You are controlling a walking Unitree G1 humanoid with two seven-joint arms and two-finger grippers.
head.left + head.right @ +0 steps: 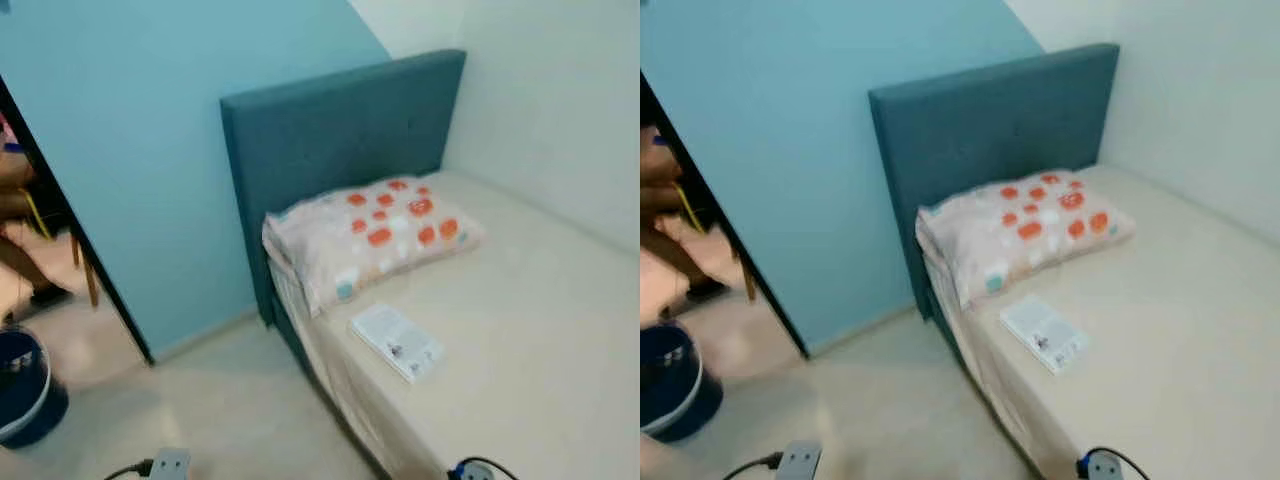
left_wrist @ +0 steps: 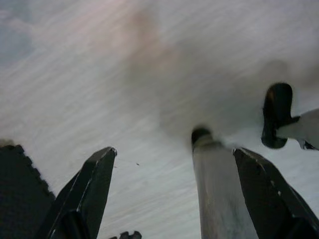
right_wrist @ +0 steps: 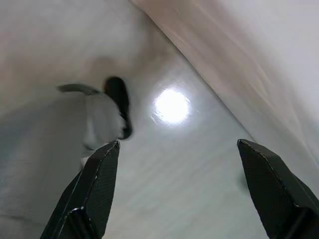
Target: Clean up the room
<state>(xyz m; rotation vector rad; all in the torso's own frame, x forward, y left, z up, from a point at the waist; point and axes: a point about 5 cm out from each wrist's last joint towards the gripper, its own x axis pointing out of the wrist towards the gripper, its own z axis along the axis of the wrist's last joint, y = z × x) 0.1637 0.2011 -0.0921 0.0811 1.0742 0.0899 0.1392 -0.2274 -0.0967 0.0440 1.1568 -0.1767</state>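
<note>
Bedroom corner ahead: bed (image 1: 560, 330) with a pale sheet runs along the white wall, its teal headboard (image 1: 340, 135) standing against the light blue wall (image 1: 140, 120). Pillow (image 1: 375, 235), cream with orange spots, lies at the head of the bed, touching the headboard. Just in front of the pillow, near the bed's edge, a thin white booklet (image 1: 397, 342) lies flat on the sheet, a little apart from the pillow.

Down on the pale floor (image 1: 230, 410), a dark blue bucket (image 1: 25, 385) sits at the far left by a dark doorway, where chair legs (image 1: 85, 275) and a person's bare legs and dark shoe can be made out.

Left gripper (image 2: 174, 164) hangs low over the floor, its two black fingers spread wide with nothing between them; the robot's own leg and dark foot (image 2: 275, 117) show beyond. Right gripper (image 3: 178, 159) also hangs over the floor beside the bed's side, fingers wide apart and empty, a bright spot of light (image 3: 172, 106) reflecting off the floor.
</note>
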